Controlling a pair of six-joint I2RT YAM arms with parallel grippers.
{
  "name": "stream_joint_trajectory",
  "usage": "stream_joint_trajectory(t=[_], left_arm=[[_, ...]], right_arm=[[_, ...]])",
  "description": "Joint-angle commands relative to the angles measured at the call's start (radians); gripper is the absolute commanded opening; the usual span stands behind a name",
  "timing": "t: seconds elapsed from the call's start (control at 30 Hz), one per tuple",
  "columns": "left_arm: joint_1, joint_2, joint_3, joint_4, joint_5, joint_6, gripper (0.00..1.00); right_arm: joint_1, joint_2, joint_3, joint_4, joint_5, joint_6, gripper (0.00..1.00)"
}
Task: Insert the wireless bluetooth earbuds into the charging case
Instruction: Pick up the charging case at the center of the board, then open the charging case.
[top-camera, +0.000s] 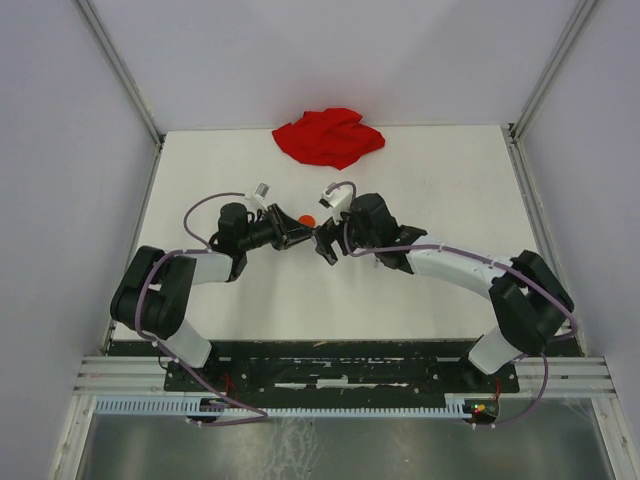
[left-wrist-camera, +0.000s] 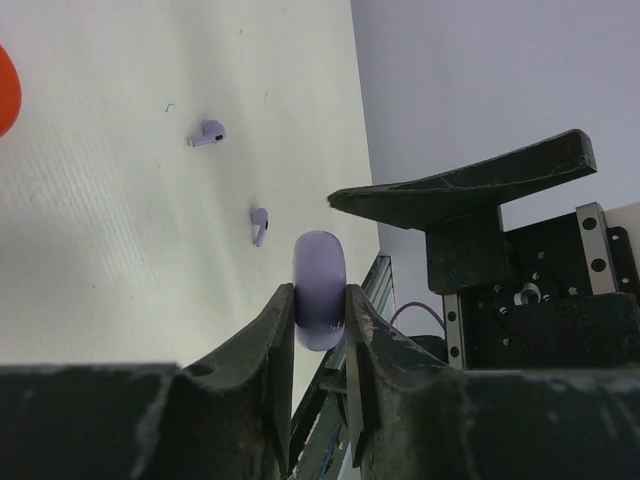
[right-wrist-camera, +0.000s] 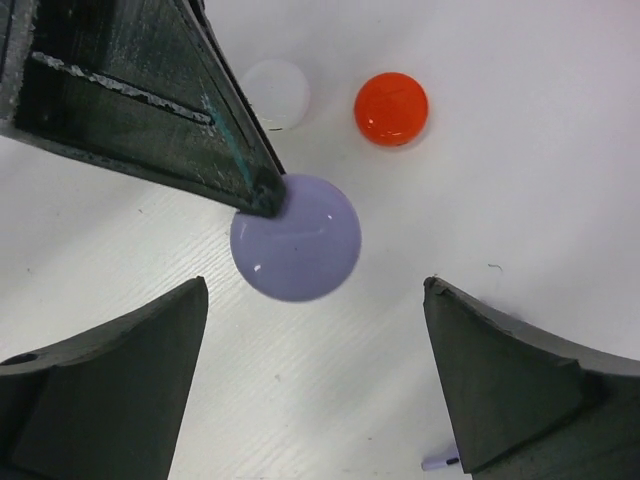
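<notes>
My left gripper (left-wrist-camera: 320, 302) is shut on a round lavender charging case (left-wrist-camera: 320, 262), held on edge above the table. In the right wrist view the same case (right-wrist-camera: 296, 238) shows face-on, with a left finger (right-wrist-camera: 150, 90) against its upper left. My right gripper (right-wrist-camera: 315, 290) stands open just below the case, its fingers well apart and touching nothing. Two lavender earbuds (left-wrist-camera: 207, 133) (left-wrist-camera: 260, 225) lie loose on the white table. A lavender earbud stem (right-wrist-camera: 440, 463) peeks out beside the right finger. From above, both grippers (top-camera: 298, 236) (top-camera: 326, 246) meet at mid-table.
A red round case (right-wrist-camera: 391, 108) and a white round case (right-wrist-camera: 275, 92) lie on the table beyond the grippers. A crumpled red cloth (top-camera: 328, 136) sits at the far edge. White walls enclose the table (top-camera: 450, 190) on three sides.
</notes>
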Motion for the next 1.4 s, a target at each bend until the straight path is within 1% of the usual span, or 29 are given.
stream_joint_trajectory(t=[0.0, 0.07, 0.17, 0.47, 0.87, 1.0, 1.17, 1.3, 1.37], left_arm=[[-0.002, 0.015, -0.015, 0.125, -0.005, -0.058, 0.03], [-0.003, 0.022, -0.02, 0.158, -0.01, -0.082, 0.03], [-0.005, 0.036, -0.03, 0.217, -0.013, -0.122, 0.03], [-0.007, 0.096, -0.069, 0.403, 0.007, -0.234, 0.03], [-0.021, 0.146, -0.073, 0.548, 0.04, -0.324, 0.03], [-0.021, 0.163, -0.08, 0.594, 0.047, -0.356, 0.03], [-0.011, 0.17, -0.084, 0.612, 0.025, -0.414, 0.03], [0.007, 0.154, -0.082, 0.552, 0.005, -0.444, 0.03], [0.014, 0.13, -0.079, 0.485, -0.013, -0.437, 0.03]], right_arm=[[-0.013, -0.147, -0.081, 0.143, 0.125, 0.085, 0.98], [-0.014, -0.183, -0.106, 0.138, 0.205, 0.122, 0.99], [-0.016, -0.203, -0.12, 0.117, 0.255, 0.166, 0.99], [-0.015, -0.158, -0.112, 0.117, 0.277, 0.194, 0.99], [-0.019, -0.055, -0.076, 0.123, 0.283, 0.204, 0.99], [-0.022, -0.059, -0.079, 0.142, 0.294, 0.208, 0.99], [-0.025, -0.118, -0.091, 0.084, 0.335, 0.254, 0.99], [-0.025, -0.187, -0.098, -0.023, 0.365, 0.281, 0.99], [-0.026, -0.202, -0.06, -0.11, 0.377, 0.262, 0.99]])
